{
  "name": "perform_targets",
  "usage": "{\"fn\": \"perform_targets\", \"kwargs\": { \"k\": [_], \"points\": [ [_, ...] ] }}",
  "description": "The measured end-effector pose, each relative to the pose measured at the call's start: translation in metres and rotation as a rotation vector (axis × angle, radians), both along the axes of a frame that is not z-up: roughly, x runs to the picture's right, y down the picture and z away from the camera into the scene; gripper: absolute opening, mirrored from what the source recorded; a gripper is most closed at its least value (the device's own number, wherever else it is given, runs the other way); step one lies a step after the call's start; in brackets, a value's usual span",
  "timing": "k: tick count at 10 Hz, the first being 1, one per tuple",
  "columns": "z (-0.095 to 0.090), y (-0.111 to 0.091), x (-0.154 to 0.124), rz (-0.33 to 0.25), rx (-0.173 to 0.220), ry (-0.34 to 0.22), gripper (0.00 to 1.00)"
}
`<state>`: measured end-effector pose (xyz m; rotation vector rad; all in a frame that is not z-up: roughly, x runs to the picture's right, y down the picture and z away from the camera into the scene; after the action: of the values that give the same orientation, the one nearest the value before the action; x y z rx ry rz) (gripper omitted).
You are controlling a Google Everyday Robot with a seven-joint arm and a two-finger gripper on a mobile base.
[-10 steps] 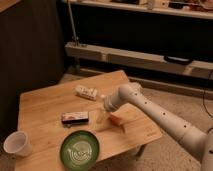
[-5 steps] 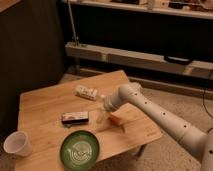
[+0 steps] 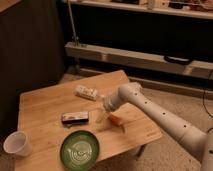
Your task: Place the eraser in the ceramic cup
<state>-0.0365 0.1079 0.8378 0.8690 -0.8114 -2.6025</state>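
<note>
Since my tool [image 3: 103,116] hangs close over the middle of the counter [image 3: 45,107], pointing down from the end of my arm [image 3: 165,117], and the eraser [image 3: 75,117] lies flat on the wood just beside it toward the left of the view, I judge I am at the reach-and-grasp step, with no part of the placing done. Whether the tool is open or closed I cannot tell; it holds nothing that I can make out. On the tool's other side, very near it, sits a small orange item [image 3: 117,120], so any sideways move should go away from that and toward the eraser. The next move, as I see it, calls for shifting over the eraser, squaring up across its narrow width, coming down and closing on it. Behind the eraser lies a white packet [image 3: 86,92], well enough apart; in front, near the counter's front edge, stands the green bowl [image 3: 80,149], whose rim comes close to the eraser and wants minding on the way down. The cup [image 3: 16,144] stands upright at the front left corner, well apart from everything and right by the edge. The wood between eraser and cup is bare, a clear lane for the carry. The cup is narrow and near the drop, so I would centre high above it and avoid nudging it.
</note>
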Motion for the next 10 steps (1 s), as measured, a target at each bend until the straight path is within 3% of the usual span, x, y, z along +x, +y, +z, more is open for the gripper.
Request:
{"fn": "perform_targets", "kwargs": {
  "k": [3, 5, 10],
  "points": [
    [-0.025, -0.048, -0.031, -0.081, 0.075, -0.029, 0.80],
    [-0.033, -0.064, -0.065, -0.155, 0.108, -0.069, 0.80],
    [-0.047, -0.033, -0.123, -0.208, 0.109, -0.176, 0.80]
  ]
}}
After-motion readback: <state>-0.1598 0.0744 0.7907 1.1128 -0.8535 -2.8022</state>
